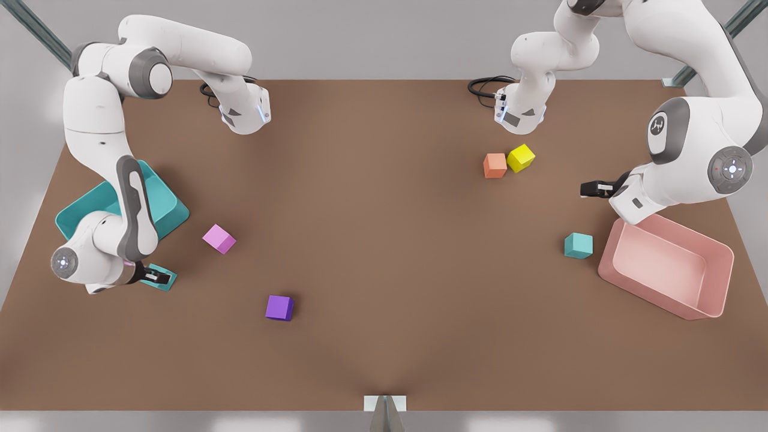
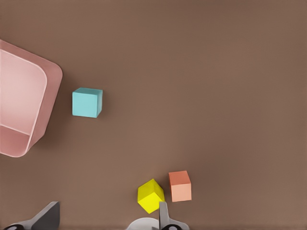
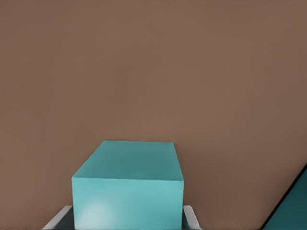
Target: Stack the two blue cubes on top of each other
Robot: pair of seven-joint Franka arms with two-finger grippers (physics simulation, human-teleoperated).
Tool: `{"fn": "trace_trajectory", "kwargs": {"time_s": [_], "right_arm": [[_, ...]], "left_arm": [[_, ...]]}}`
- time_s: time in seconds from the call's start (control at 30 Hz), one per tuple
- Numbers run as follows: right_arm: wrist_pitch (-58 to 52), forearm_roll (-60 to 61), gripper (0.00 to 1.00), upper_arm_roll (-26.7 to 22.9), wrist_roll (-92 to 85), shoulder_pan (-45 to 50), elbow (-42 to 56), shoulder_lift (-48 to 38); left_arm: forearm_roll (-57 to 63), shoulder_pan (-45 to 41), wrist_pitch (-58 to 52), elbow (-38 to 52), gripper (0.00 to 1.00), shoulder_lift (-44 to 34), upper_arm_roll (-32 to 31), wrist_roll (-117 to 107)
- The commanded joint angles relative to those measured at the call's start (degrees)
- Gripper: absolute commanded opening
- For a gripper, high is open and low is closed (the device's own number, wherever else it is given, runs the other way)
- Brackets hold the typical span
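Right gripper (image 1: 158, 277) hides most of blue cube (image 3: 128, 189)

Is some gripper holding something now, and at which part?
The right gripper holds a blue cube by its two opposite sides. The left gripper holds nothing.

— Status of the cubes?

— I log the first teal cube (image 1: 161, 278) near the table's (image 1: 384, 360) left edge in the front view, clamped between the right gripper's (image 1: 157, 277) fingers.

— The second?

— The second teal cube (image 1: 578, 245) sits flat and upright near the opposite edge.
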Motion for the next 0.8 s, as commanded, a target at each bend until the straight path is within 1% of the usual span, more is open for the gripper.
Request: {"fn": "trace_trajectory", "kwargs": {"time_s": [0.0, 0.23, 0.3, 0.33, 0.43, 0.47, 0.5, 0.57, 0.6, 0.67, 0.7, 0.73, 0.77], "right_arm": [[0.1, -0.1, 0.86, -0.1, 0.0, 0.0, 0.2, 0.2], [1.1, -0.3, 0.84, 0.0, 0.0, 0.4, 1.1, 2.1], [1.1, -1.3, 0.82, 0.0, 0.0, 0.4, 1.2, 2.4], [1.1, -1.3, 0.78, 0.0, -0.1, 0.3, 1.3, 2.5], [1.1, -1.4, 0.62, 0.0, -0.3, 0.2, 1.4, 2.6], [1.0, -1.4, 0.55, 0.1, -0.3, 0.2, 1.4, 2.5], [0.9, -1.4, 0.52, 0.1, -0.3, 0.3, 1.8, 2.5], [0.1, -1.4, 0.52, 0.7, -0.3, 0.3, 3.6, 2.0], [-1.8, -1.2, 0.52, 1.9, 0.0, 0.4, 4.5, 1.1], [-4.1, -0.9, 0.52, 6.1, 2.2, 1.4, 5.6, -2.5], [-7.5, -0.9, 0.52, 7.0, 5.7, 5.0, 9.0, -2.9], [-9.9, -0.9, 0.52, 7.0, 9.5, 8.0, 11.3, -3.0], [-12.1, -0.8, 0.52, 7.1, 17.1, 13.3, 14.2, -3.0]], "left_arm": [[0.0, 0.0, -0.1, 0.0, 1.0, -0.1, 0.0, 0.0], [-0.1, -0.1, -0.2, -0.2, 1.0, 0.4, -0.1, 0.0], [-0.1, -0.1, -0.2, -0.2, 1.0, 0.4, -0.1, 0.0], [-0.1, -0.1, -0.2, -0.2, 1.0, 0.4, -0.1, 0.0], [-0.1, -0.1, -0.2, -0.2, 1.0, 0.6, 0.0, 0.0], [-0.1, -0.3, -0.1, -0.2, 1.0, 1.3, -0.1, -0.1], [0.1, -0.3, 0.2, -0.3, 1.0, 1.9, -0.1, -0.1], [0.1, -0.3, 2.6, -0.5, 1.0, 2.6, -0.1, -0.2], [0.1, -0.4, 2.7, -0.5, 1.0, 2.6, -0.2, -0.2], [0.6, -0.2, 3.5, -0.5, 1.0, 3.9, -0.2, -0.2], [0.6, -0.3, 3.6, -0.6, 1.0, 4.4, 0.0, -0.2], [1.3, -1.8, 4.4, -0.8, 1.0, 4.7, 0.6, -0.6], [1.7, -9.6, 5.4, -1.2, 1.0, 4.9, 9.3, -0.9]]}}
